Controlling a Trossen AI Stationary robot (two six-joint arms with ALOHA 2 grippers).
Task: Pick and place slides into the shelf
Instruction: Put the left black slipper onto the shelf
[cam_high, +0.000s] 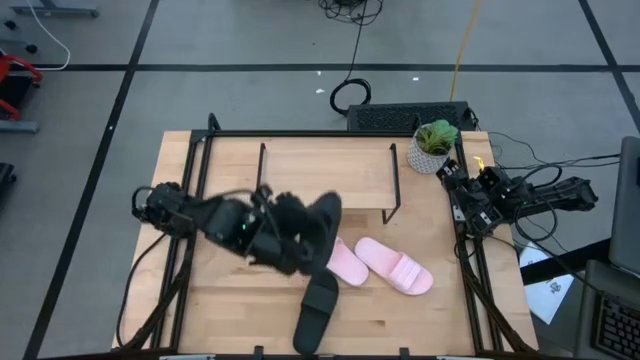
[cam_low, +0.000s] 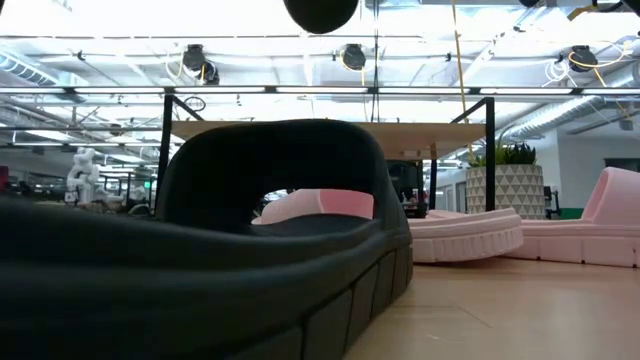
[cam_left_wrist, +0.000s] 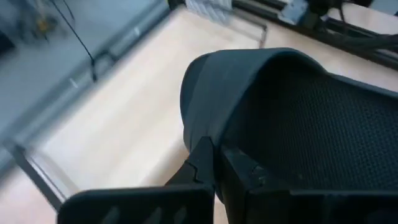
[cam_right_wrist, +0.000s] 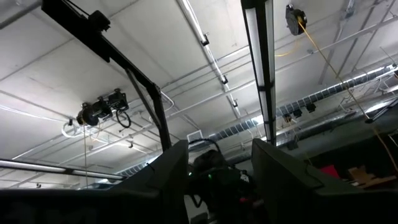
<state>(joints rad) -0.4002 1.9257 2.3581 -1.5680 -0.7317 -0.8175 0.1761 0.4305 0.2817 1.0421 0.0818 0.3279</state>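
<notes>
The large light wooden tabletop (cam_high: 230, 300) carries the small low shelf with a light wood plank top on thin black wire legs (cam_high: 325, 170) toward its far edge, and this rack is the destination. The left gripper (cam_high: 290, 240), at mid-table in front of the shelf, is pinched onto the edge of one matte black wide-strap slide (cam_high: 322, 225) and holds it off the table; in the left wrist view the fingers (cam_left_wrist: 202, 165) grip the rim of that slide (cam_left_wrist: 298, 118). Carry it level toward the shelf, keeping the grip firm, since a rim hold may let the shoe swing. Clear the wire legs before lowering. The second black slide (cam_high: 315, 312) lies near the front edge, and the two pale pink slides (cam_high: 385, 265) lie just right of the gripper; avoid brushing them. The right gripper (cam_right_wrist: 217, 168) waits at the table's right edge, fingers spread and pointing upward.
</notes>
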